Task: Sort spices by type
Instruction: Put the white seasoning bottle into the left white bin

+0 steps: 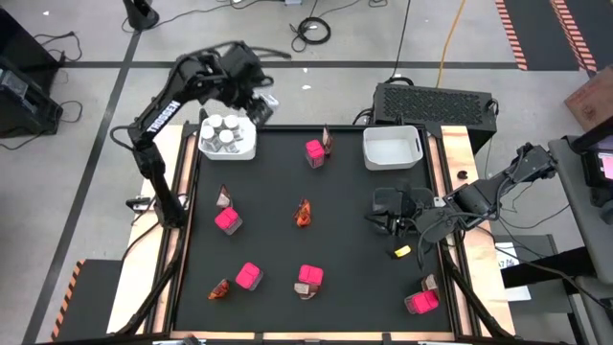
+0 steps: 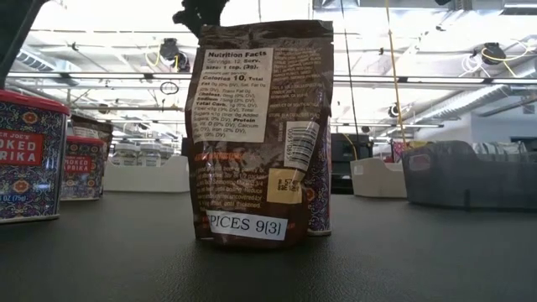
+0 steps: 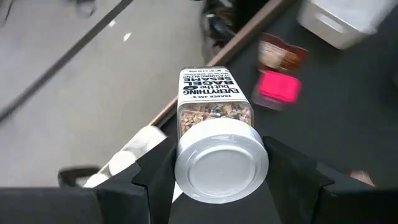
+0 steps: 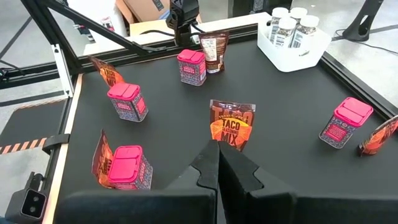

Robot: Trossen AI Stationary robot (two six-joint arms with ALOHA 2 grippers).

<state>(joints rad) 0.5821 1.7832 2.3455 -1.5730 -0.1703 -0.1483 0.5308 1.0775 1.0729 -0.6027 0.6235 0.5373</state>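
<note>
My left gripper [image 1: 261, 103] is shut on a clear white-capped spice jar [image 3: 214, 106], raised by the table's far left corner, just beyond the white bin [image 1: 227, 137] that holds several jars. Pink cube boxes [image 1: 228, 219] [image 1: 309, 278] and orange-brown sachets [image 1: 304, 213] stand scattered on the black mat. My right gripper [image 1: 383, 213] is shut with nothing in it, low over the mat's right side; in its wrist view it points at a "Taco Mix" sachet [image 4: 231, 127]. My left gripper pinches the jar between its two fingers [image 3: 152, 180], at the cap end [image 3: 221, 165]. The cap faces back toward the wrist and the body points away along the fingers. The jar is lifted clear, tilted downward.
An empty white bin [image 1: 393, 147] sits at the far right of the mat. A pink box [image 1: 420, 303] and a sachet [image 1: 429, 283] stand at the near right corner, and a small yellow thing [image 1: 402, 251] is part of my right gripper. A sachet [image 2: 264, 126] fills the low view.
</note>
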